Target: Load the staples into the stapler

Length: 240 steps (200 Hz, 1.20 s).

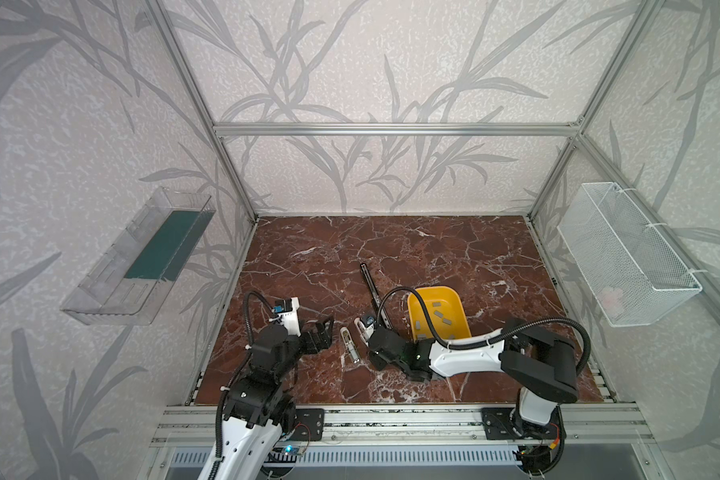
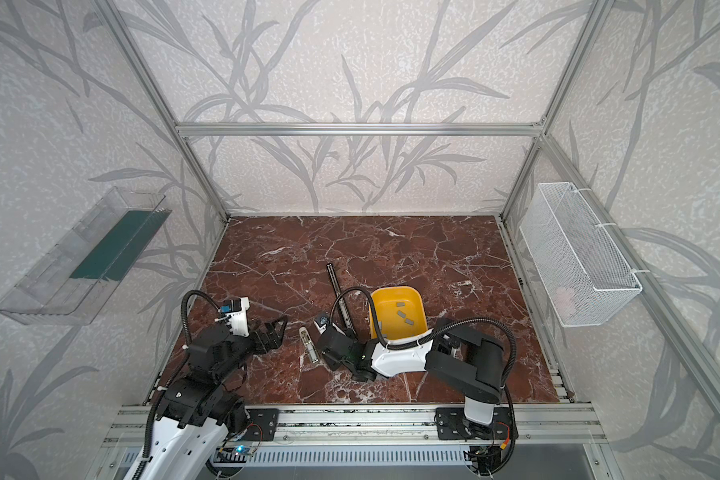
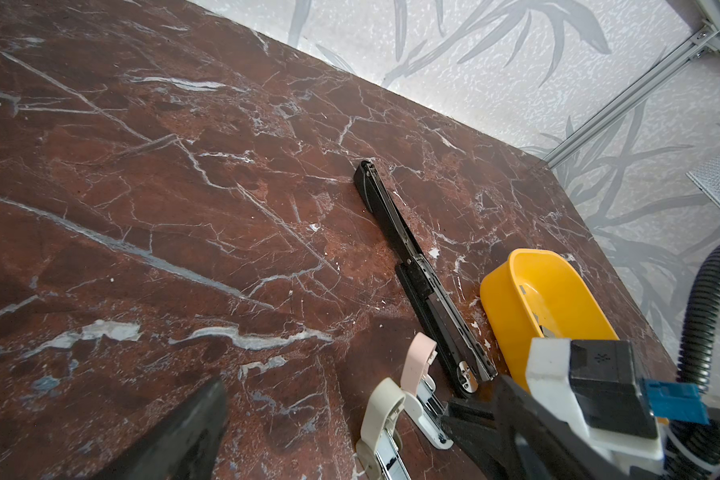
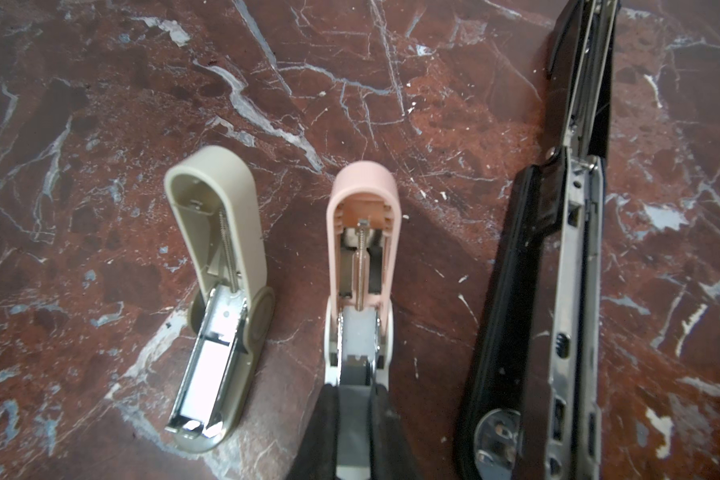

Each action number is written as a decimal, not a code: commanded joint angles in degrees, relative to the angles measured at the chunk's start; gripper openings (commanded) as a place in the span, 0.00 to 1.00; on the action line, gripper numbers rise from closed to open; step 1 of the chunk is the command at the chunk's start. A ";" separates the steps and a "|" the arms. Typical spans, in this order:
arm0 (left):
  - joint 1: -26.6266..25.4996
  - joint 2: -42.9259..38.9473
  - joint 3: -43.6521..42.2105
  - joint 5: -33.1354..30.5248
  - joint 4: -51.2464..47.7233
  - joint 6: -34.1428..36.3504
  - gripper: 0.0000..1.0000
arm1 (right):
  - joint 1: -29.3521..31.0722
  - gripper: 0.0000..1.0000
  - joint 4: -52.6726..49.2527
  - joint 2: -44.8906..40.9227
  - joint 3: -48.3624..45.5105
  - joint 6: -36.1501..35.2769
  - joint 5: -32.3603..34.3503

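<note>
Near the front edge of the tabletop (image 1: 433,249), the right gripper (image 4: 355,390) pinches a grey strip (image 4: 354,411) over the open pink stapler (image 4: 362,232); a beige stapler (image 4: 221,266) and a black stapler (image 4: 558,291) flank it; more staples (image 1: 447,320) lie in the yellow tray (image 1: 456,301); the left gripper (image 1: 324,332) hovers, jaws apart.
</note>
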 commanded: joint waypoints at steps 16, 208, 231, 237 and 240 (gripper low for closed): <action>-0.09 0.23 -0.74 -0.04 1.04 -0.63 0.99 | 0.07 0.03 -0.03 0.81 2.49 -0.91 1.23; -0.09 0.28 -0.90 0.02 1.16 -0.72 0.99 | -0.72 0.03 -0.36 2.14 2.59 -0.75 1.81; -0.09 0.28 -0.88 0.06 1.14 -0.72 0.99 | -0.83 0.03 -0.32 2.29 2.69 -0.57 1.46; -0.08 0.33 -0.89 0.04 1.16 -0.72 0.99 | -0.87 0.03 -0.30 2.34 2.69 -0.57 1.44; -0.09 0.34 -0.88 0.05 1.12 -0.70 0.99 | -0.90 0.03 -0.31 2.38 2.69 -0.57 1.34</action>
